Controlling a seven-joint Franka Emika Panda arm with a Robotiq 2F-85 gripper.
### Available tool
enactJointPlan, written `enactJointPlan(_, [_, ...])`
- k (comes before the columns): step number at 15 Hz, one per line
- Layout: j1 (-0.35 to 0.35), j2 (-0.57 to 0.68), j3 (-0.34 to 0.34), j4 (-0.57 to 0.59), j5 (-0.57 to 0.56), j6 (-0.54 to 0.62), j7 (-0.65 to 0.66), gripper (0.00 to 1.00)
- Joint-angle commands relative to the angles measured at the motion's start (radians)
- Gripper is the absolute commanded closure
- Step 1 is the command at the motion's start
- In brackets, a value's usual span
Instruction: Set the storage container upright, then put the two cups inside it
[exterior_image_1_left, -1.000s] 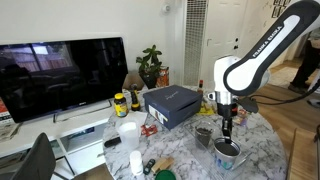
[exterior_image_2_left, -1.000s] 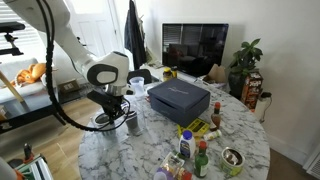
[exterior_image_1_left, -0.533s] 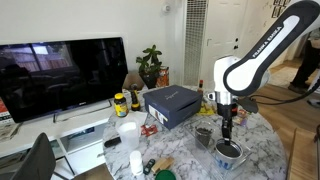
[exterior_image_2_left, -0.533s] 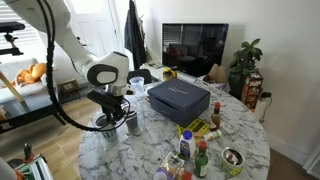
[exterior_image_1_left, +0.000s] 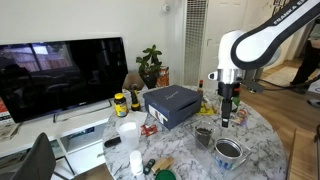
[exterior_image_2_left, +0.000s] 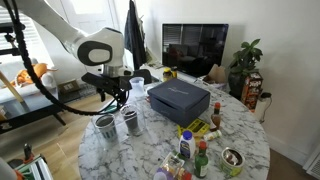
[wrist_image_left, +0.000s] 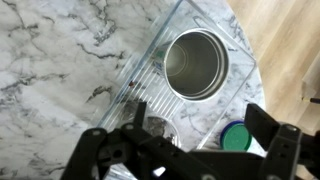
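Seen from the wrist, the shiny metal cup stands upright inside the clear ribbed storage container. The small dark cup shows beside it, half hidden by my gripper, and seems to be within the same clear walls. The gripper is open and empty, hanging above both cups. In both exterior views the gripper is raised over the metal cup and the dark cup on the marble table. The container is hard to make out there.
A dark blue box sits mid-table. Slim bottles and a small tin stand near one table edge. A white cup and yellow jar are further along. A green lid lies beside the container, near the table edge.
The gripper opened, let go of the metal cup and rose straight up. The metal cup stays standing where it was set.
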Motion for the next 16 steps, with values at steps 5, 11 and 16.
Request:
enactJointPlan(5, [0.044,-0.304,-0.062,0.003,-0.028,-0.191,0.03,0.0])
enactJointPlan(11, [0.064,-0.358,-0.088,0.033,-0.037,-0.204,0.034,0.0])
enactJointPlan(16, [0.066,-0.388,-0.094,0.034,-0.041,-0.212,0.036,0.0])
